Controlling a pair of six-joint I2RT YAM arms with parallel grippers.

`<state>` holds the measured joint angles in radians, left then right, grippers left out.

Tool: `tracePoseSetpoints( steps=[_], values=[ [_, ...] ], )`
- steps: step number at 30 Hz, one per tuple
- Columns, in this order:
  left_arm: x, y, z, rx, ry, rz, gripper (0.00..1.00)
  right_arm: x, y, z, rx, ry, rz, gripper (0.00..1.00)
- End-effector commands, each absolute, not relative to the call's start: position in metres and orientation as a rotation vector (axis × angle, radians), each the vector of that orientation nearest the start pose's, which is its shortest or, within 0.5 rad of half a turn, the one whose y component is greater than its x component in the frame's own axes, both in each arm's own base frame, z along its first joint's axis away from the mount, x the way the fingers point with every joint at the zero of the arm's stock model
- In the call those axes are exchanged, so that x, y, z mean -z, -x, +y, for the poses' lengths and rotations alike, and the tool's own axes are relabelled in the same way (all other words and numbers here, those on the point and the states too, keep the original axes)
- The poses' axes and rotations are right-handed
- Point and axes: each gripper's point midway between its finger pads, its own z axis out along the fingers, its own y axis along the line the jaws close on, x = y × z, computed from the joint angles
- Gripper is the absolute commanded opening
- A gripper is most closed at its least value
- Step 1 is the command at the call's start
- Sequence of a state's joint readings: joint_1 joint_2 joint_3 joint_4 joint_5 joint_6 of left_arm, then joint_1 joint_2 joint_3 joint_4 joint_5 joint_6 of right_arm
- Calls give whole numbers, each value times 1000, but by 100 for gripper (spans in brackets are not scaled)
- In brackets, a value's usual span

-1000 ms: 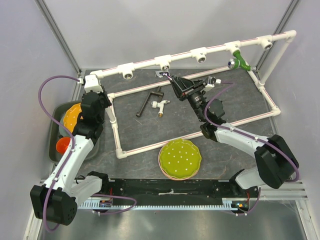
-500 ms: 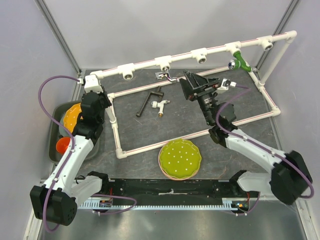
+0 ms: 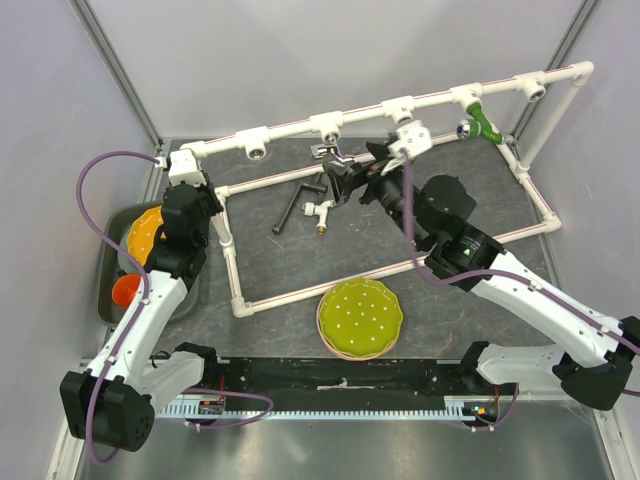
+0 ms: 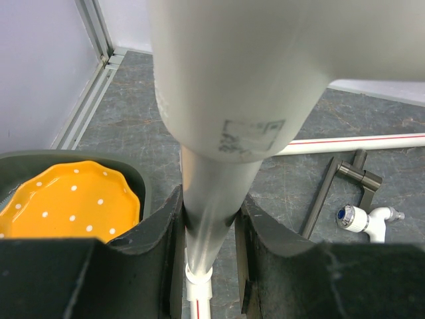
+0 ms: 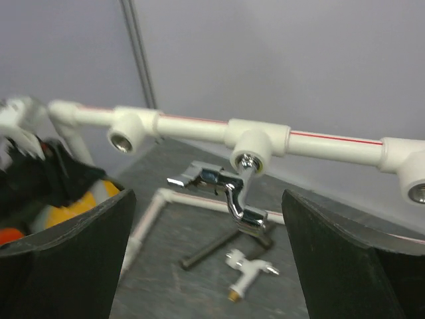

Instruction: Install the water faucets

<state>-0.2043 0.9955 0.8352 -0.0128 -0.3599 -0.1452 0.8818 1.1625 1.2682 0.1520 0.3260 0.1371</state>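
A shiny silver faucet (image 5: 229,189) with a lever handle hangs from a white tee socket (image 5: 256,149) of the pipe frame, seen also from above as the silver faucet (image 3: 326,152). My right gripper (image 5: 207,219) stands open a little in front of it, touching nothing; from above the right gripper (image 3: 340,184) is just right of the faucet. A white faucet with a brass end (image 5: 248,272) lies on the mat below, also in the top view (image 3: 320,211). My left gripper (image 4: 208,229) is shut on the frame's upright white pipe (image 4: 212,199) at the left corner (image 3: 203,196).
A black L-shaped bar (image 3: 298,202) lies beside the white faucet. A green faucet (image 3: 482,122) sits in a socket at the right. A green dotted plate (image 3: 360,318) rests near the front. An orange plate (image 4: 66,199) lies in a dark bin (image 3: 108,290) at the left.
My right gripper has opened and let go of the silver faucet, which stays hanging from the socket. It drew back to the right, then swung round to face the faucet. The left arm is unmoved.
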Motion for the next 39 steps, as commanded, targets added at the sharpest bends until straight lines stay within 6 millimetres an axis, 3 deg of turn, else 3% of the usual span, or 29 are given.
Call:
tracePoseSetpoints(
  steps=[1, 9, 14, 21, 28, 30, 34, 35, 37, 39],
  values=[
    [-296, -363, -36, 107, 273, 1658, 2, -422, -305, 264, -120, 663, 1381, 98],
    [-296, -363, -36, 104, 273, 1658, 2, -428, -314, 271, 280, 989, 1226, 98],
    [-294, -364, -36, 106, 270, 1663, 2, -431, -322, 277, 449, 1018, 1170, 96],
    [-295, -364, -37, 108, 269, 1660, 2, -417, -342, 288, 662, 1044, 1140, 88],
    [-297, -363, -37, 111, 270, 1657, 2, -405, -357, 292, 788, 994, 1133, 64],
    [-297, -363, -37, 111, 270, 1657, 2, -404, -358, 294, 780, 971, 1136, 52],
    [-297, -363, -37, 112, 269, 1657, 2, -403, -358, 297, 710, 907, 1176, 22],
    [-296, -363, -37, 111, 270, 1659, 2, -401, -359, 297, 698, 897, 1191, 10],
    [-297, -363, -37, 112, 270, 1656, 2, -401, -358, 300, 601, 820, 1230, 0],
    [-296, -363, -37, 111, 270, 1657, 2, -405, -356, 305, 449, 711, 1272, 0]
  ],
)
